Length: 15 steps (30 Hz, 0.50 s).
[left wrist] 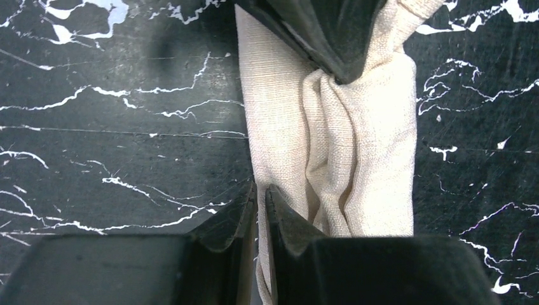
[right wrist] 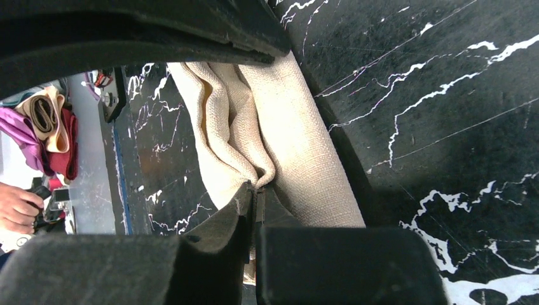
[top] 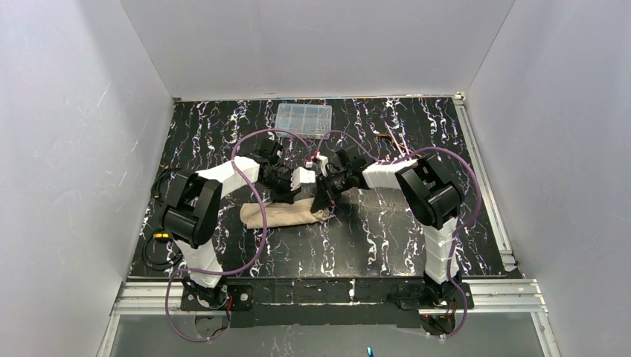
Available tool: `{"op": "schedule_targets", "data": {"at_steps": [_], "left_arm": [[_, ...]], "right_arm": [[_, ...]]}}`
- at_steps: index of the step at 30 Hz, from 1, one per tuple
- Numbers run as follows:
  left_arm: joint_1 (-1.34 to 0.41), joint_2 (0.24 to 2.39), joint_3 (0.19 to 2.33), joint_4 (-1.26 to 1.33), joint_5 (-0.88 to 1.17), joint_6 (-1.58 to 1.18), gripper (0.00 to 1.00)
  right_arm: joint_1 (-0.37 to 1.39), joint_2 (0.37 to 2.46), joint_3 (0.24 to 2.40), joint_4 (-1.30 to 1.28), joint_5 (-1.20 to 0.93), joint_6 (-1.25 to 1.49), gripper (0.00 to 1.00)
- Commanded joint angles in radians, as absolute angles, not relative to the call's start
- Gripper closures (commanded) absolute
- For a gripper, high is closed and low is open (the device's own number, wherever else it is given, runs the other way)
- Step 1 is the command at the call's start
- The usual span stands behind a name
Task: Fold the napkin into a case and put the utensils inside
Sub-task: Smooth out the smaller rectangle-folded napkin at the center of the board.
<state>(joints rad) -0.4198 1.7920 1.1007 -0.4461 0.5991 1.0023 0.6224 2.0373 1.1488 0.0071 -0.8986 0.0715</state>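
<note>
The beige napkin [top: 286, 214] lies bunched into a narrow, creased strip at the middle of the black marbled table [top: 387, 230]. My left gripper [top: 281, 195] presses down on its back edge, and the left wrist view shows that gripper [left wrist: 260, 194] shut on the napkin's [left wrist: 362, 146] back edge. My right gripper [top: 325, 202] is at the strip's right end. In the right wrist view it [right wrist: 256, 190] is shut on a raised fold of the napkin [right wrist: 292, 146]. Thin copper-coloured utensils [top: 392, 141] lie at the back right, away from both grippers.
A clear plastic compartment box [top: 303, 117] stands at the back centre. Purple cables [top: 257, 223] loop over the napkin's left end and round both arms. White walls close in three sides. Beyond the table edge, the right wrist view shows a person's hand [right wrist: 16, 206] and coloured cloths [right wrist: 44, 127].
</note>
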Motion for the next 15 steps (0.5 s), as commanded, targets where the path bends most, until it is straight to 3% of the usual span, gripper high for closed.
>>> {"op": "schedule_targets", "data": {"at_steps": [1, 15], "left_arm": [[-0.43, 1.762, 1.081, -0.459, 0.625, 1.088, 0.9], [-0.447, 1.738, 1.03, -0.42, 0.59, 1.148, 0.9]], "right_arm": [[0.626, 2.013, 1.146, 0.059, -0.914, 0.105, 0.93], [0.627, 1.966, 1.229, -0.018, -0.925, 0.093, 0.93]]}}
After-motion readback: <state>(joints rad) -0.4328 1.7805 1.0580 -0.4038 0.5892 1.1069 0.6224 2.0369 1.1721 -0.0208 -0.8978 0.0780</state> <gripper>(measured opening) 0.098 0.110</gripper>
